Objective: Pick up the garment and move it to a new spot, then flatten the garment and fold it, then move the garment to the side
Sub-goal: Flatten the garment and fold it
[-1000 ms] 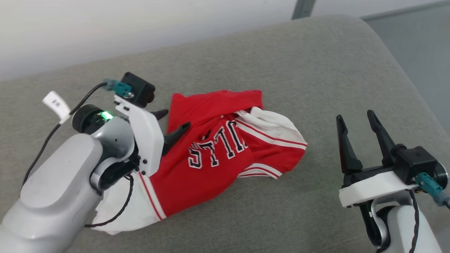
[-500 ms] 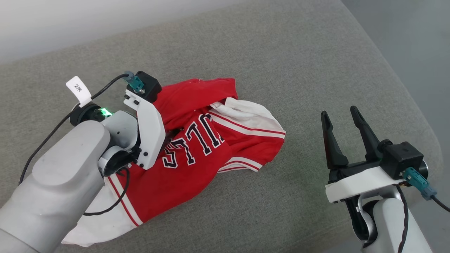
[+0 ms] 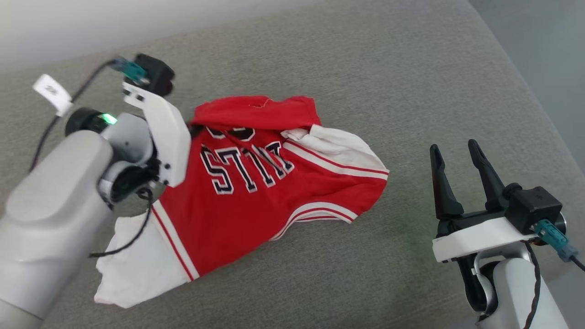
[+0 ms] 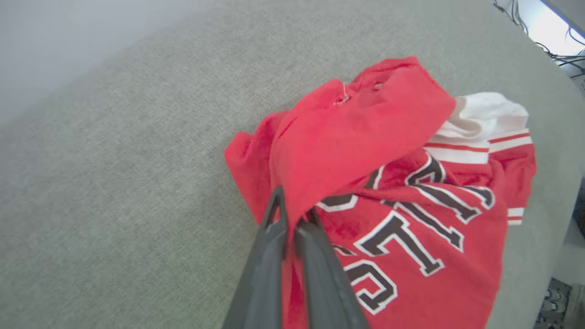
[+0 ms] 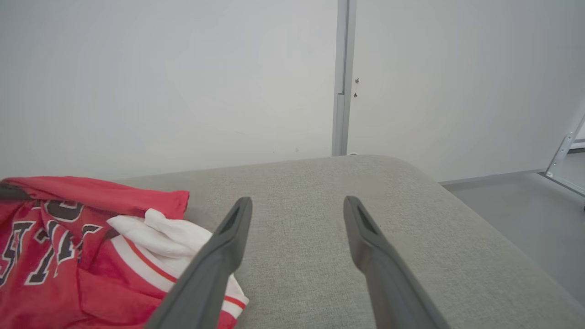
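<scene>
Found left gripper (image 4: 292, 208) clamped on red sports shirt (image 3: 256, 196), crumpled on grey cushion (image 3: 365, 68).
Recorded jaws spread a second ago, now pinched on a raised red fold at its upper edge. Noted right gripper (image 3: 454, 153) parted, empty, well clear, as before.

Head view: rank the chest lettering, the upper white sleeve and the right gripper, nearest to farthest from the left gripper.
1. Chest lettering, right beside the left gripper, which is shut on the garment.
2. Upper white sleeve, at the garment's right end.
3. Right gripper, open, far right.
</scene>
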Controlling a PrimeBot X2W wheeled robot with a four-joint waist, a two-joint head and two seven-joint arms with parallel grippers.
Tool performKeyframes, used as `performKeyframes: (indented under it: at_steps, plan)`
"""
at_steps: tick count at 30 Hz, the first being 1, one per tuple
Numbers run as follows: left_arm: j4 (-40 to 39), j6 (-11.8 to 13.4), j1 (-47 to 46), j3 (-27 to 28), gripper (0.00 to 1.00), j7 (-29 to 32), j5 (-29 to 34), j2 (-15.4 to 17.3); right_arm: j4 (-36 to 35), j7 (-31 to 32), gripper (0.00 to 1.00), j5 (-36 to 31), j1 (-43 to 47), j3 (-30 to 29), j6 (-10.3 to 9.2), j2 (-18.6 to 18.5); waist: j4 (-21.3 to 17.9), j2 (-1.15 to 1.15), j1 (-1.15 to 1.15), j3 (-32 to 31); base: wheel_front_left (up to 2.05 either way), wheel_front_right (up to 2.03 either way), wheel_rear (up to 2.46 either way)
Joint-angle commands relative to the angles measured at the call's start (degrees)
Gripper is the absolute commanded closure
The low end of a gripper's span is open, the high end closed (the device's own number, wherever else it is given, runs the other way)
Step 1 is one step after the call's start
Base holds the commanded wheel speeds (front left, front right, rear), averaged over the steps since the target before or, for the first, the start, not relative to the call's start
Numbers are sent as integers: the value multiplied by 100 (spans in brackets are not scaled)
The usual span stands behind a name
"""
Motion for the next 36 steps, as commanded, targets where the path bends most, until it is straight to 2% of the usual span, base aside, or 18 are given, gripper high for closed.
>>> performKeyframes:
  at_steps: [1, 10, 12, 16, 17, 18, 19, 23, 26, 31, 36]
  plan:
    - [-50, 72, -17, 97, 100, -46, -92, 83, 19, -37, 0, -18, -59, -22, -2, 3, 64, 0, 0, 1, 0, 0, 0]
    - [-240, 554, 334, 509, 100, -226, -183, 836, 21, -41, 0, -101, -73, -95, -2, 4, 253, 0, 0, 38, 0, 0, 0]
    - [-181, 653, 451, 525, 100, -193, -234, 898, 28, -16, 0, -134, -74, -108, -2, 4, 301, 0, 0, 43, 0, 0, 0]
    - [-82, 687, 567, 495, 100, -188, -281, 858, 38, 18, 0, -152, -108, -109, -2, 3, 371, 0, 0, 49, 0, 0, 0]
    - [-51, 670, 597, 490, 65, -214, -305, 807, 37, 25, 0, -153, -109, -111, -2, 2, 405, 0, 0, 48, 0, 0, 0]
    - [-17, 637, 624, 481, 22, -259, -311, 782, 36, 33, 0, -162, -112, -95, -2, 4, 426, 0, 0, 48, 0, 0, 0]
    - [22, 618, 626, 490, 0, -307, -338, 737, 31, 38, 0, -172, -109, -92, -2, 3, 448, 0, 0, 45, 0, 0, 0]
    - [42, 612, 573, 549, 0, -326, -478, 570, 16, 77, 0, -199, -101, -130, -2, 2, 556, 0, 0, -7, 0, 0, 0]
    - [-28, 654, 601, 530, 0, -121, -561, 572, -4, 104, 0, -232, -49, -165, -2, 2, 642, 0, 0, -85, 0, 0, 0]
    - [-421, 984, 826, 447, 0, 460, -771, 627, -45, 159, 0, -275, 24, -218, -2, 2, 776, 0, 0, -238, 0, 0, 0]
    - [-1084, 1333, 1226, 374, 0, 832, -912, 857, -114, 235, 0, -305, 102, -242, -2, 3, 873, 0, 0, -325, 0, 0, 0]
